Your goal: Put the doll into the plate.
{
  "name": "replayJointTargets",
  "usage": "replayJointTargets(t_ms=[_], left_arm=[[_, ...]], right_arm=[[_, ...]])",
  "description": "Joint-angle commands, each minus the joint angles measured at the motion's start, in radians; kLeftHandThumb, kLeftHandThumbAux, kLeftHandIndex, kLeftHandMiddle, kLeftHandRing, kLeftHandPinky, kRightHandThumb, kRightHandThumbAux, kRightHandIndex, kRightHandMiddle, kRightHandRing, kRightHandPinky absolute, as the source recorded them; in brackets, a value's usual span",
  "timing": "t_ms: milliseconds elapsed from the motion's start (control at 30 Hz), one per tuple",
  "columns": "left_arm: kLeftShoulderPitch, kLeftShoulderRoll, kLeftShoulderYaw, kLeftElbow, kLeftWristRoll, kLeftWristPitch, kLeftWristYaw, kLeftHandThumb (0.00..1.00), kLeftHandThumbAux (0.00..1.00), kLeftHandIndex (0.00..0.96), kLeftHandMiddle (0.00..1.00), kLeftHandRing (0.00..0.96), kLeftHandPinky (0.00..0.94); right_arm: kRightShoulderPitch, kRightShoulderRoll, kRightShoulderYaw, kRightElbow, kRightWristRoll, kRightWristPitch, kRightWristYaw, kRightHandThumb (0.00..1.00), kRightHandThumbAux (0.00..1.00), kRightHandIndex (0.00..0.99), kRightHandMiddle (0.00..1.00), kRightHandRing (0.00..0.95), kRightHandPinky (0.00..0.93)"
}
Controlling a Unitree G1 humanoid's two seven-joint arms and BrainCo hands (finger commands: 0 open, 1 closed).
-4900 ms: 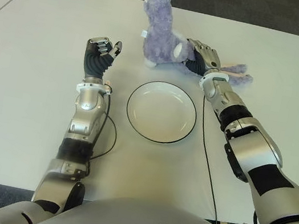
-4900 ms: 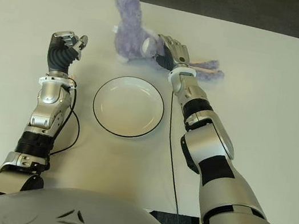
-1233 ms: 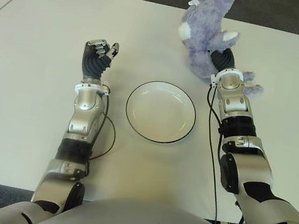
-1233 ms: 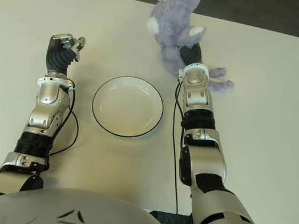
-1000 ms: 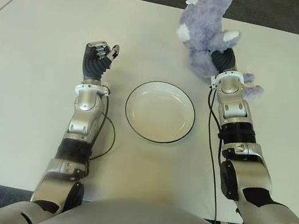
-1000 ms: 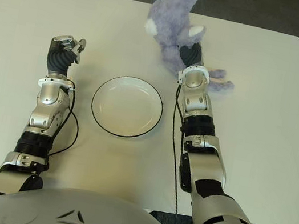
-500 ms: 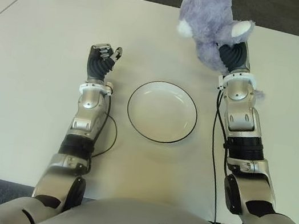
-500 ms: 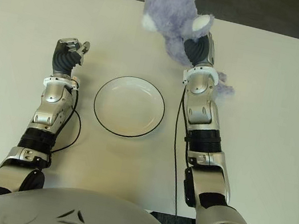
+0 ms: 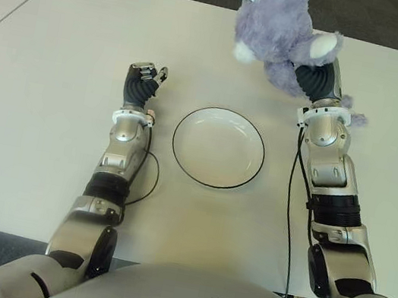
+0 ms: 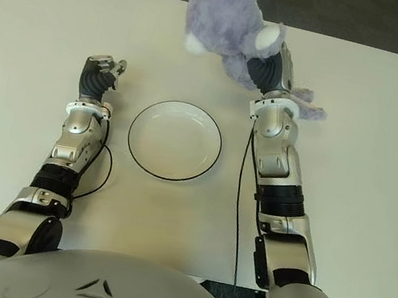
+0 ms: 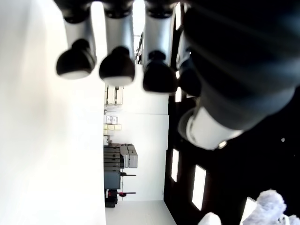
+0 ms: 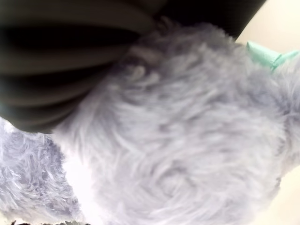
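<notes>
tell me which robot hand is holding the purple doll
The right robot hand: it grips the purple doll, lifted beyond the plate. The left robot hand, left of the plate, holds nothing, fingers curled.

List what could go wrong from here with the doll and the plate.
1. The right hand holds the purple doll by its lower end, body leaning away, so it may swing or slip.
2. The plate is shallow and the doll bulky, so it could flop over the rim.
3. The left hand shows beside the plate, idle.
</notes>
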Motion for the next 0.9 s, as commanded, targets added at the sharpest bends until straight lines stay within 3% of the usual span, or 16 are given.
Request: replayJointTargets(t_ms=[33, 567, 900], left_arm=[[0.057, -0.014, 0.005, 0.063, -0.006, -0.008, -0.024, 0.430, 0.763, 0.772, 0.839, 0.846, 0.810], [0.001, -0.004, 0.031, 0.105, -0.008, 0.019, -0.032, 0.467, 0.750, 0.742, 0.821, 0.828, 0.797], [-0.026, 0.001, 0.035, 0.137, 0.005, 0.027, -0.032, 0.465, 0.757, 0.746, 0.822, 0.830, 0.799]], right_arm=[[0.020, -0.020, 0.001, 0.002, -0.011, -0.093, -0.019, 0.855, 0.677, 0.399, 0.537, 0.885, 0.885], [0.071, -0.065, 0.013, -0.048, -0.076, -0.264, -0.016, 0.854, 0.679, 0.396, 0.530, 0.877, 0.840], [0.121, -0.081, 0.018, -0.130, -0.076, -0.268, 0.065, 0.854, 0.679, 0.395, 0.529, 0.871, 0.839]])
